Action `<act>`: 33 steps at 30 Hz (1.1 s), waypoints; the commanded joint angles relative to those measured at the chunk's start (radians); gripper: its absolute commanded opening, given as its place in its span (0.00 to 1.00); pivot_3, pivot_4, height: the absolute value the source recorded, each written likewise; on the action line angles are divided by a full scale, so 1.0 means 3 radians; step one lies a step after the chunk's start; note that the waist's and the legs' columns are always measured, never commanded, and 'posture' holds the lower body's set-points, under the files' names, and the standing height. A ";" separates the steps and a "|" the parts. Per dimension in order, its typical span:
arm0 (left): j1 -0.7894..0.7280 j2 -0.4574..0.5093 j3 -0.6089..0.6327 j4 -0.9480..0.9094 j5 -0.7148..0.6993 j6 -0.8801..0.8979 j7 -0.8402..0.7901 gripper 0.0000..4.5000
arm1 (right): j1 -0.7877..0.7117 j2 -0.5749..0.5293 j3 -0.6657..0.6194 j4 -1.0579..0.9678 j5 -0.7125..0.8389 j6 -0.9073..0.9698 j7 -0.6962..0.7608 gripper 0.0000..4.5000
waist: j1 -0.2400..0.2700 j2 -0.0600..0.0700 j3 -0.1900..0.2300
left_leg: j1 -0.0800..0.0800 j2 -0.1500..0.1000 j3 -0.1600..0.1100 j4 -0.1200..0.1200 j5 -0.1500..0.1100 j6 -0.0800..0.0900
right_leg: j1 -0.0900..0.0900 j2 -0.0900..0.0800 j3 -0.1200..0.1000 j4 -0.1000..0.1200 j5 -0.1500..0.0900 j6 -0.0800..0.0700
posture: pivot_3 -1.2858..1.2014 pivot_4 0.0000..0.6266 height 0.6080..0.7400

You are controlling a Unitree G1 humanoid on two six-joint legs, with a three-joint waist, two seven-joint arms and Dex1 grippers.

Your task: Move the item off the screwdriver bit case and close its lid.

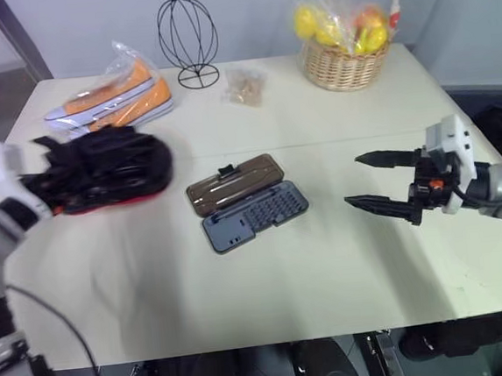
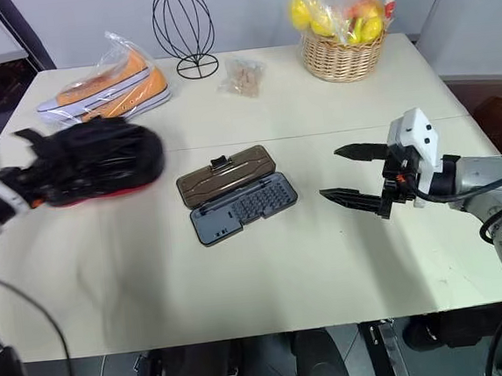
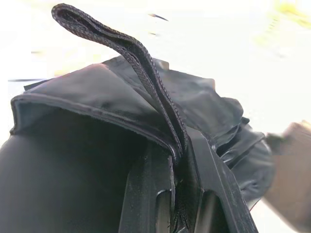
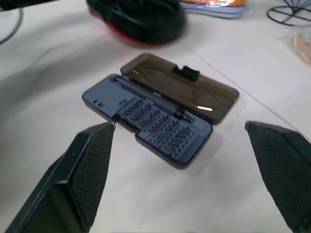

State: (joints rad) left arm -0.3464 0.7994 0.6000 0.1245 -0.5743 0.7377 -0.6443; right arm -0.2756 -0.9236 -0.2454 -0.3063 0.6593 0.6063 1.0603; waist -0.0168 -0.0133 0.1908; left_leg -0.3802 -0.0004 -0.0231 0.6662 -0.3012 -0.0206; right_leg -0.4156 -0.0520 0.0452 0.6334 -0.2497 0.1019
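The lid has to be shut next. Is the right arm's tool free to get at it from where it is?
Probably yes. The right tool is open and empty, with bare table between it and the lid, which lies open flat. The mitt is off the case.

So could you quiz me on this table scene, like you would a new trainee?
1. True or false: the black mitt lies on the bit case.
2. The lid of the case is: A) open flat, B) shut, C) missing?
3. Which fingers are spread with nothing between them, the left gripper or the right gripper?

Key: 1 false, the left fingers hold it by its strap, beside the case. 2 A. 3 the right.
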 commanded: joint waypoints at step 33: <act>0.1398 0.1492 0.0772 -0.1191 -0.0657 0.0412 -0.1744 0.99 | 0.0184 -0.0232 -0.0259 -0.0126 0.0046 -0.0046 0.0259 1.00 | -0.0033 0.0021 -0.0011 | -0.0033 -0.0011 0.0004 -0.0001 0.0005 -0.0008 | -0.0032 -0.0012 -0.0008 0.0002 0.0000 -0.0002 | 0.52 0.24 1.00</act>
State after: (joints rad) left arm 0.0741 1.2486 0.8197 -0.2433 -0.8010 0.8883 -1.1682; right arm -0.2191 -0.9894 -0.2938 -0.3105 0.6533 0.6010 1.1428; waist -0.0268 -0.0071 0.1874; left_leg -0.3897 -0.0034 -0.0218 0.6660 -0.2997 -0.0229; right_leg -0.4253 -0.0539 0.0430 0.6347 -0.2497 0.1014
